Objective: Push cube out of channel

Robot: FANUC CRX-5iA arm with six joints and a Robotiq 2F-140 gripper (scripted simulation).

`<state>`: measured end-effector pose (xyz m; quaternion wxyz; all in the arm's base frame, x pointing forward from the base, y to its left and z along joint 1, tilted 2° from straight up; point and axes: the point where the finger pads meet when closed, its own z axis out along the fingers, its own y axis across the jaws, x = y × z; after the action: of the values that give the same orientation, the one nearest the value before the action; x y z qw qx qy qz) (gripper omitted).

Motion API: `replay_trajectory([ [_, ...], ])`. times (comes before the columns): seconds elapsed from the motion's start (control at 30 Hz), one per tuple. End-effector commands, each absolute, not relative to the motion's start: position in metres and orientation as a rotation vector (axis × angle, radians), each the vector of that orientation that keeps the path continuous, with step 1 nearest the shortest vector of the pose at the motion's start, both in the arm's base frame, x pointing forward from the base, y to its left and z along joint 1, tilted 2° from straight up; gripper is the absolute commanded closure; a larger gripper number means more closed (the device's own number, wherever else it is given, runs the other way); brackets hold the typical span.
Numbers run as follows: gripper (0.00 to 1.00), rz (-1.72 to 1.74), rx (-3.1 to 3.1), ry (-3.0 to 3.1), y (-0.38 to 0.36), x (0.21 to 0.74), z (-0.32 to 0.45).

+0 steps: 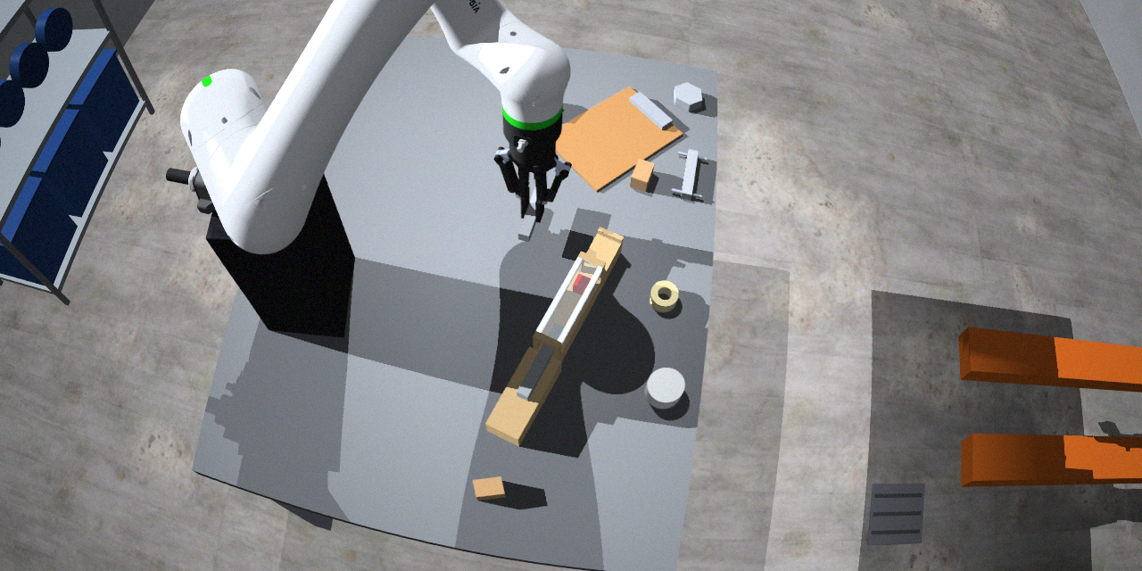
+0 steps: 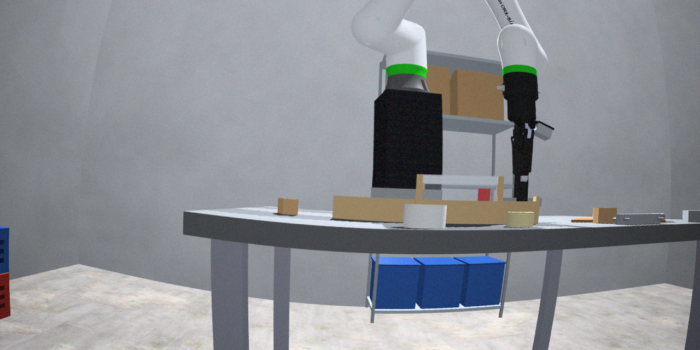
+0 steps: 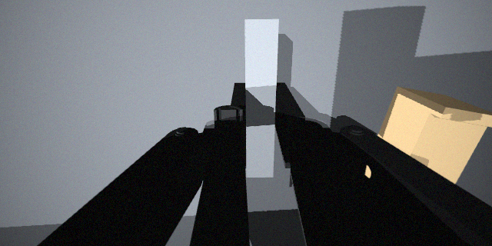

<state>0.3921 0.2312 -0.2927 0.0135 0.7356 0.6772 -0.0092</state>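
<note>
A long tan channel (image 1: 511,417) (image 2: 367,209) with a pale see-through roof (image 1: 563,310) (image 2: 460,178) lies slantwise on the grey table (image 1: 415,152). A red cube (image 1: 585,280) (image 2: 483,194) sits inside it, near the far end. That far end (image 1: 608,243) (image 3: 430,138) has the short ledge. My gripper (image 1: 533,211) (image 2: 521,194) (image 3: 259,101) points straight down just left of that end. It is shut on a pale grey bar (image 1: 528,231) (image 3: 261,51), held near its middle just above the table.
An orange board (image 1: 615,137), a tan block (image 1: 641,173), a grey bracket (image 1: 690,174) and a grey hexagonal piece (image 1: 687,95) lie at the far right. A tape roll (image 1: 664,295) and a white cylinder (image 1: 665,387) stand right of the channel. Another tan block (image 1: 487,487) lies near the front edge.
</note>
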Motion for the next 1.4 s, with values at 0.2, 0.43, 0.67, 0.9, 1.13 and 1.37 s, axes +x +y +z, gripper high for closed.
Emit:
replay_trajectory([
  [0.2, 0.90, -0.027, 2.291, 2.110, 0.234, 0.392, -0.213],
  [0.43, 0.90, -0.027, 2.291, 2.110, 0.234, 0.392, -0.213],
  [0.67, 0.90, -0.027, 2.291, 2.110, 0.234, 0.392, -0.213],
  [0.9, 0.90, -0.027, 2.291, 2.110, 0.234, 0.392, -0.213],
  [1.13, 0.90, -0.027, 2.291, 2.110, 0.234, 0.392, -0.213],
  [1.37, 0.90, -0.027, 2.291, 2.110, 0.234, 0.392, -0.213],
])
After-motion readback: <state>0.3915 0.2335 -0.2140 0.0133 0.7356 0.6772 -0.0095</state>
